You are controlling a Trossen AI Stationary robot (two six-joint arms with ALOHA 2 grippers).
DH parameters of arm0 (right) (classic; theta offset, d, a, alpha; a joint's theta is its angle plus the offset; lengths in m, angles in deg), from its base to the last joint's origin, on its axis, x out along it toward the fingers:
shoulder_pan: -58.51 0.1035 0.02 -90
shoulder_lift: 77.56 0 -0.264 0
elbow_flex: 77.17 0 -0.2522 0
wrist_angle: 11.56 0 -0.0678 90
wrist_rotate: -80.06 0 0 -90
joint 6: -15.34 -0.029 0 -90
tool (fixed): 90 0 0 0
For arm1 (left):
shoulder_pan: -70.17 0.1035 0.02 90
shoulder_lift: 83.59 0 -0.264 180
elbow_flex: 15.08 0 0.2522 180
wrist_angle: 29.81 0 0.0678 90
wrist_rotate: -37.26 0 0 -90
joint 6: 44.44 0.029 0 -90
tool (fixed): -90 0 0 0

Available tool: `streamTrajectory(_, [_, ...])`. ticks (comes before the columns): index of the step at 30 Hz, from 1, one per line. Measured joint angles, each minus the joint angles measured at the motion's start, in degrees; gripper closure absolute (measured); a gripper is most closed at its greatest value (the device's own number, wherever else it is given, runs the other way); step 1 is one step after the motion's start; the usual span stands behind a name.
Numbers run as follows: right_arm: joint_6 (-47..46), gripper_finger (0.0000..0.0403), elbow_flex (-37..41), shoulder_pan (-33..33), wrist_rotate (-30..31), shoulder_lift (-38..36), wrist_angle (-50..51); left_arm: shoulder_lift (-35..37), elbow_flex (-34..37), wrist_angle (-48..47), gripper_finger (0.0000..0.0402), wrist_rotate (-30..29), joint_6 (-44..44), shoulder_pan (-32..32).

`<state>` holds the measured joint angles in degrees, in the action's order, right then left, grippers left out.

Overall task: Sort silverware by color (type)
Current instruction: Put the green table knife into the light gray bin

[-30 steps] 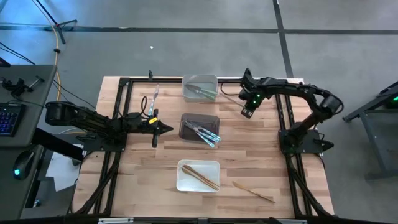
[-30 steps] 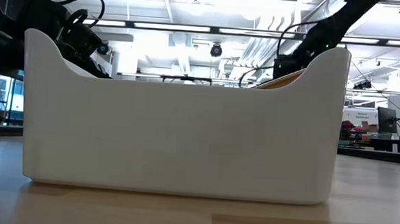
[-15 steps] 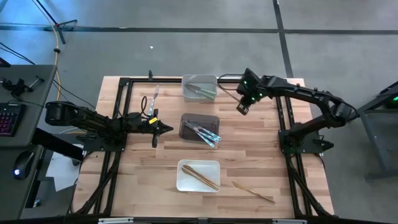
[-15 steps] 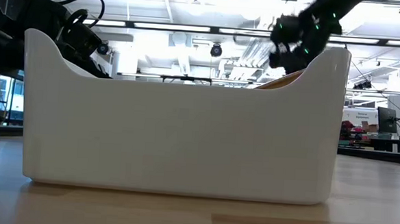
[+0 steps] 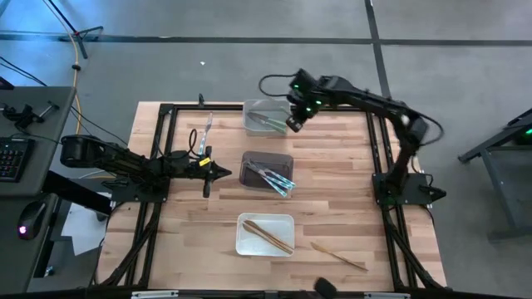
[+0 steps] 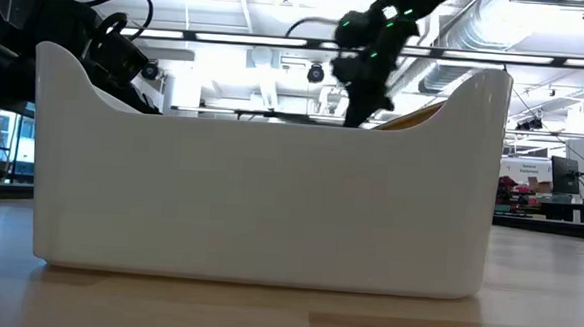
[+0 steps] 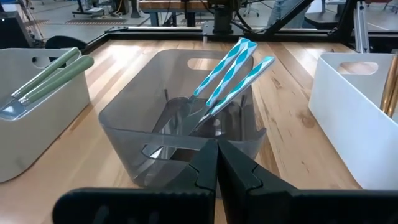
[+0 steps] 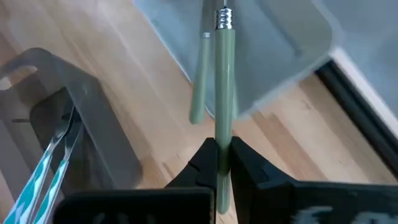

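My right gripper (image 5: 293, 122) hangs at the right edge of the pale far bin (image 5: 253, 109), shut on an olive green utensil (image 8: 224, 81). A second green utensil (image 8: 199, 81) lies in that bin. Blue-and-white striped utensils (image 7: 233, 68) lean on the rim of the dark middle bin (image 5: 249, 162). Tan utensils (image 5: 268, 234) lie in the white near bin (image 5: 244, 242). One tan utensil (image 5: 339, 255) and one silver utensil (image 5: 206, 131) lie loose on the table. My left gripper (image 5: 219, 172) waits shut, left of the dark bin. My right gripper pinches the green utensil's handle (image 8: 223, 140) between its two fingers. The utensil runs along the fingers and sticks out ahead of them over the far bin, its metal collar (image 8: 224, 18) at the far end. Whether that end touches the bin, I cannot tell.
A black frame (image 5: 166, 110) runs along the table's edges. In the low view the white near bin (image 6: 261, 182) fills the front, with my right gripper (image 6: 364, 92) above its rim. Bare wood lies right of the bins (image 5: 341, 183).
My right gripper has swung from right of the bins toward the table's left and far edge, turning as it went. It now hangs at the far bin's right edge, still shut on the green utensil. The left arm has kept still.
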<state>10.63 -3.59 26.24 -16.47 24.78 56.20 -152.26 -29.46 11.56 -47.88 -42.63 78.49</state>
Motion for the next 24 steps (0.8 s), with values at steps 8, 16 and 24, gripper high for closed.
streamTrajectory(8, [5.1,0.0403,-19.9,0.0,-0.8,18.6,10.1,0.0,0.0,0.0,0.0401,-0.2,0.3,-0.5])
streamTrajectory(16, [6.2,0.0403,-35.0,-0.1,-0.7,29.8,20.5,0.0,0.0,0.0,0.0401,-0.3,0.3,-0.5])
streamTrajectory(24, [6.2,0.0403,-36.7,-0.2,-0.3,31.4,23.8,0.0,0.0,-0.3,0.0401,-0.3,0.3,-0.5])
